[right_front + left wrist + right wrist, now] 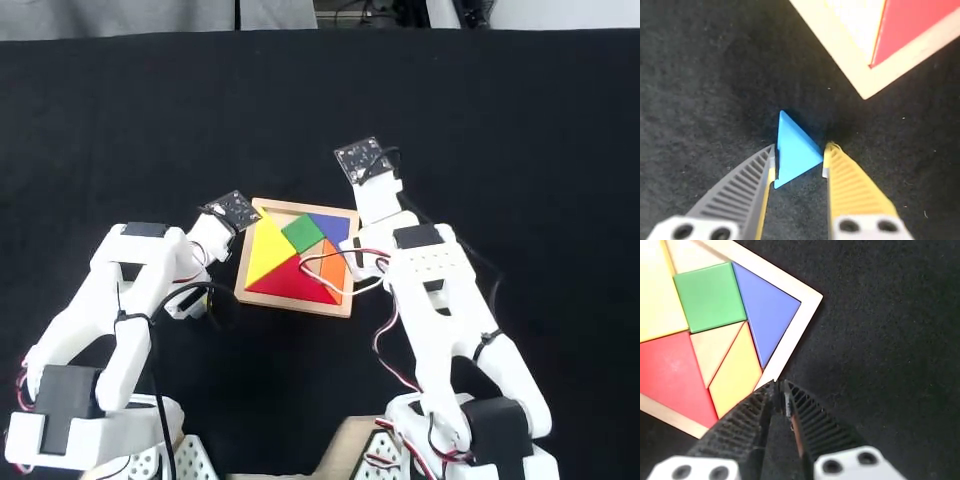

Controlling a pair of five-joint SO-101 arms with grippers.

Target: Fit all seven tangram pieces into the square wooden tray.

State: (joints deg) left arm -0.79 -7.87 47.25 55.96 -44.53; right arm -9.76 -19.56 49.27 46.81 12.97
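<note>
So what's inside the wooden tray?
Inside the tray lie a yellow triangle, a red triangle, a green square, a dark blue triangle and an orange piece. A bare triangular gap shows between them. Wires cover part of the orange piece in the high view.

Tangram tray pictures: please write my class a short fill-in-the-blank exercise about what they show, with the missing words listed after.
1. The left gripper has the light-blue triangle ___ its fingers.
2. That triangle lies on the black cloth, ___ the wooden tray.
3. The square piece in the tray is ___.
4. The right gripper, beside the tray's rim, is ___ and holds nothing.
Missing words: between; outside; green; shut.
</note>
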